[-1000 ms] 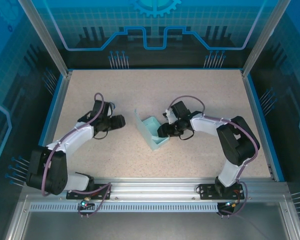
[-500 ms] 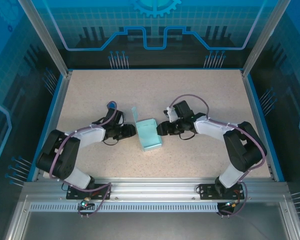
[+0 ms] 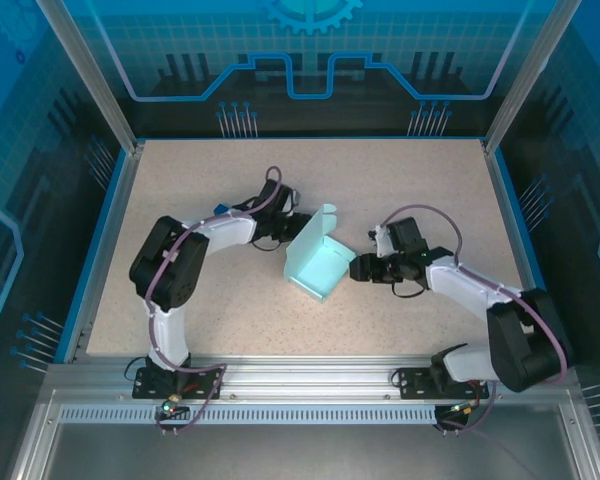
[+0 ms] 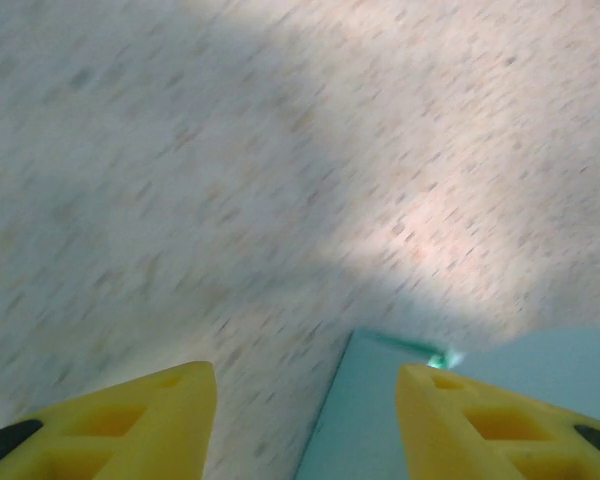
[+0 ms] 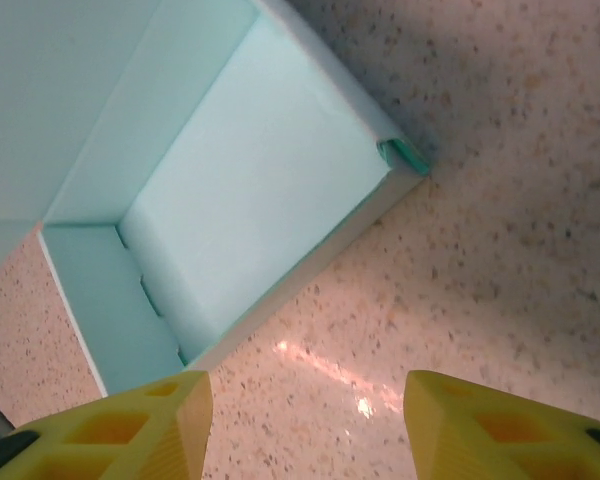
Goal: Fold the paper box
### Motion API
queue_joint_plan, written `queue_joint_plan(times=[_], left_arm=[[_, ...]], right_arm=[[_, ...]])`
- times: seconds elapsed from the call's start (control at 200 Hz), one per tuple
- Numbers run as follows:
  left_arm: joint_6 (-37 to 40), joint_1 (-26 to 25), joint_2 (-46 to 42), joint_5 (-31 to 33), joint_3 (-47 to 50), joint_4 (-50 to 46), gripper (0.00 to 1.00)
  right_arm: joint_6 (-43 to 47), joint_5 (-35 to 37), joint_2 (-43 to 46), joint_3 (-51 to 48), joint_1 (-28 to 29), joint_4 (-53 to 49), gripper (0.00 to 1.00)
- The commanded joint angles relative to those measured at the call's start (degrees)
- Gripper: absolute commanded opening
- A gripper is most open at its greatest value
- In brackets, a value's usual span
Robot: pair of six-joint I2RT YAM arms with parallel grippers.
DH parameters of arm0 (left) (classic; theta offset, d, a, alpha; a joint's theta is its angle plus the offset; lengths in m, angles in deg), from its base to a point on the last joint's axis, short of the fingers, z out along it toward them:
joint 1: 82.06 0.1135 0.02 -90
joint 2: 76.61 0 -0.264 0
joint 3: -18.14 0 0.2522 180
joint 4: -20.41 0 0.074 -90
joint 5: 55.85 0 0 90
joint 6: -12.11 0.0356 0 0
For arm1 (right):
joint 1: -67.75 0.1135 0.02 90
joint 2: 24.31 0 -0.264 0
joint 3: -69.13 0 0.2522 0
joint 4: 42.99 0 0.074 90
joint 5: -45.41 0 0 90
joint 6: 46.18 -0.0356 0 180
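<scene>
Seen from above, a speckled beige table (image 3: 400,180) fills the middle of the frame, with two white and black robot arms reaching in from the bottom edge. The paper box (image 3: 315,268), pale sky-blue card, sits just below the centre of the frame, turned at an angle. It is an open shallow tray with one flap standing up at its upper left.

The left gripper (image 3: 288,230) is at the upper left side of the box, close against it; from above it cannot be told whether they touch. The right gripper (image 3: 358,268) is just to the right of the box, pointing at it from the side.

In the left wrist view, blurred, the left gripper (image 4: 302,400) shows two yellow fingers (image 4: 150,420) spread apart at the bottom of the frame. A corner of the box (image 4: 360,430) lies in the lower right, reaching into the gap between them, with the table (image 4: 230,180) beyond. Nothing is pinched.

In the right wrist view, the right gripper (image 5: 305,400) also has its yellow fingers (image 5: 460,420) spread wide at the bottom of the frame, with bare table (image 5: 500,250) between them. The box (image 5: 250,200) fills the upper left, its hollow inside facing the camera, with folded walls and a small tab at its right corner. The fingers are near it but apart from it.
</scene>
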Motion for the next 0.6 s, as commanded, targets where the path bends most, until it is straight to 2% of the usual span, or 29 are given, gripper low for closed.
queue_joint_plan(times=[0.0,0.14,0.415,0.59], left_arm=[[3.91,0.39,1.69,0.45,-7.02,-5.46,0.53],[5.51,4.15,-0.95,2.74,-7.81,-7.17,0.56],[7.66,12.36,-16.22,6.51,5.27,-4.45,0.61],[10.35,17.47,-21.41,14.42,11.82,-5.21,0.66]], right_arm=[[-2.90,-0.92,2.86,-3.65,3.60,1.55,0.54],[-6.65,2.94,3.46,-5.54,11.12,6.22,0.55],[-10.11,5.19,-6.12,-2.26,21.25,18.07,0.57],[-9.80,7.19,-13.14,4.39,25.57,22.76,0.57]])
